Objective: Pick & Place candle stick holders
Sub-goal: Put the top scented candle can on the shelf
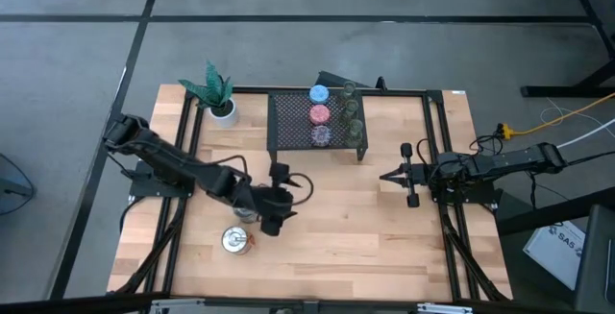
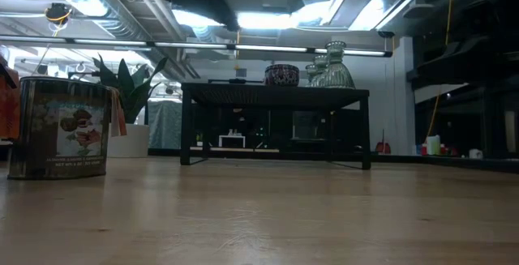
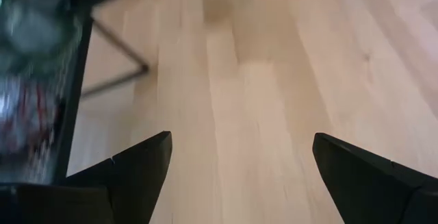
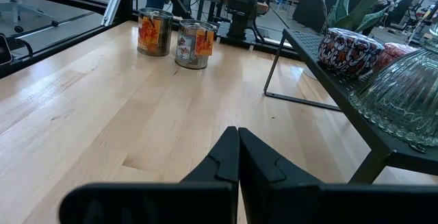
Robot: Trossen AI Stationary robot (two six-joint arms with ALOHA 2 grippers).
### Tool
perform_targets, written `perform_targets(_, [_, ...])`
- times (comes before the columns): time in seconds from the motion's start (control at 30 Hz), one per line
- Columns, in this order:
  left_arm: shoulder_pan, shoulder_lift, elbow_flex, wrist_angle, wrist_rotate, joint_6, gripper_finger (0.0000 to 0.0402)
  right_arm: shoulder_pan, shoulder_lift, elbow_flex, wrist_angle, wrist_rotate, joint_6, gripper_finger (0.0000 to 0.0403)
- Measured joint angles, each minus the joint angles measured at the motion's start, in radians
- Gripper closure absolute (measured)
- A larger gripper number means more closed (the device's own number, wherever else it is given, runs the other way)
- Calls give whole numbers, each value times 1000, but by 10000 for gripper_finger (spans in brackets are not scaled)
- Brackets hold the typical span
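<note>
On the black mesh rack (image 1: 317, 122) at the far middle stand a blue holder (image 1: 318, 93), a pink one (image 1: 319, 114), a purple one (image 1: 321, 135) and olive-green glassy ones (image 1: 352, 109). Two silvery tin cans with orange marks (image 4: 154, 32) (image 4: 195, 44) stand upright on the table at the near left; one shows clear of the arm in the high view (image 1: 235, 240). My left gripper (image 1: 288, 199) hovers open beside them, over bare table, with nothing between its fingers (image 3: 137, 169). My right gripper (image 1: 389, 175) waits shut at the right, holding nothing.
A white pot with a green plant (image 1: 219, 98) stands at the far left corner. Black frame rails (image 1: 187, 160) run along the table's left and right sides. Bare wood lies between the two grippers and toward the near edge (image 1: 356, 247).
</note>
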Motion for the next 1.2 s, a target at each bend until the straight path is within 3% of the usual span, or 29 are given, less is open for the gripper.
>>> perform_targets(0.13, [-33, 0, 23, -152, -51, -163, 50, 0, 0, 0, 0, 0, 0, 400])
perform_targets(0.37, [-59, 1, 24, -322, -7, -454, 50, 0, 0, 0, 0, 0, 0, 400])
perform_targets(0.5, [-65, 1, 24, -418, 66, -620, 50, 0, 0, 0, 0, 0, 0, 400])
perform_targets(0.73, [-60, 1, 24, -559, 293, -914, 50, 0, 0, 0, 0, 0, 0, 400])
perform_targets(1.0, [-62, 1, 24, -623, 318, -1049, 50, 0, 0, 0, 0, 0, 0, 400])
perform_targets(1.2, [-70, 37, 24, -606, 309, -1063, 51, 0, 0, 0, 0, 0, 0, 400])
